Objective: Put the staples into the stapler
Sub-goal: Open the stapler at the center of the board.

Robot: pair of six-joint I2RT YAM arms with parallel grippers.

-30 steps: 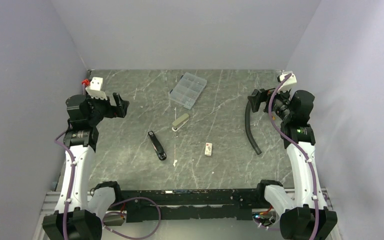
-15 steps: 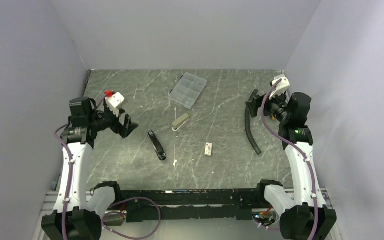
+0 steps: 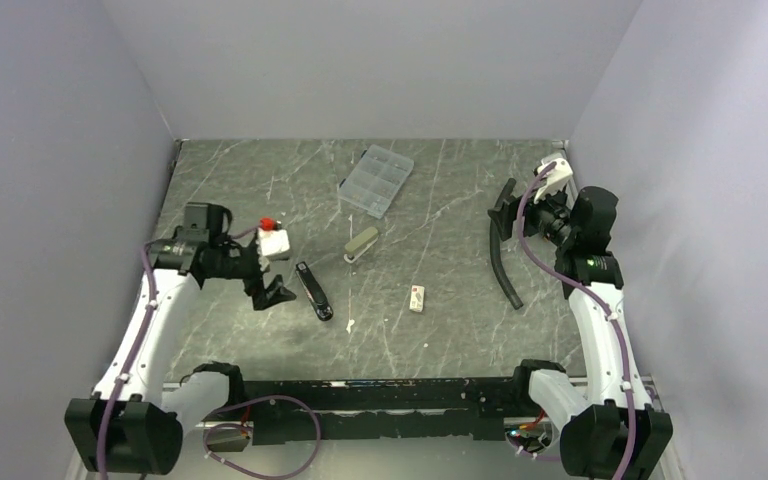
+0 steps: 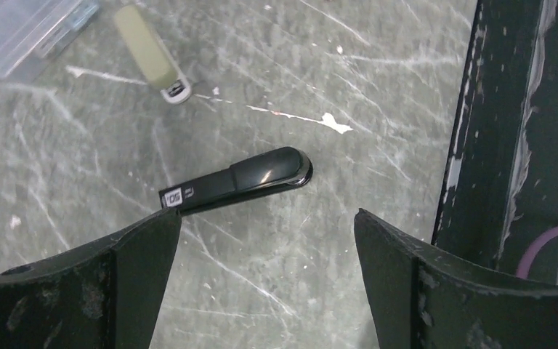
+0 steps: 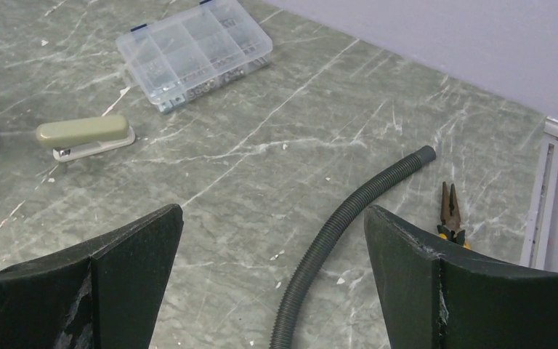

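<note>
A slim black stapler (image 3: 313,290) (image 4: 240,178) with a white label lies left of centre. A smaller beige stapler (image 3: 361,243) (image 4: 149,54) (image 5: 83,137) lies beyond it. The staples are hidden inside a little white box with a red mark (image 3: 417,298) to the right of both. My left gripper (image 3: 272,293) (image 4: 267,218) hovers open just left of the black stapler and holds nothing. At the far right my right gripper (image 3: 501,210) (image 5: 272,211) is open and empty above a black corrugated hose (image 3: 503,262) (image 5: 349,211).
A clear compartment case (image 3: 375,180) (image 5: 194,51) sits at the back centre. Pliers (image 5: 449,212) lie near the right table edge. A white scrap (image 3: 349,325) (image 4: 334,122) lies in front of the black stapler. The black frame rail (image 3: 380,388) (image 4: 494,131) runs along the near edge.
My left arm has swung down and rightward from the left wall to beside the black stapler. The right gripper shifted only slightly. Both stayed open.
</note>
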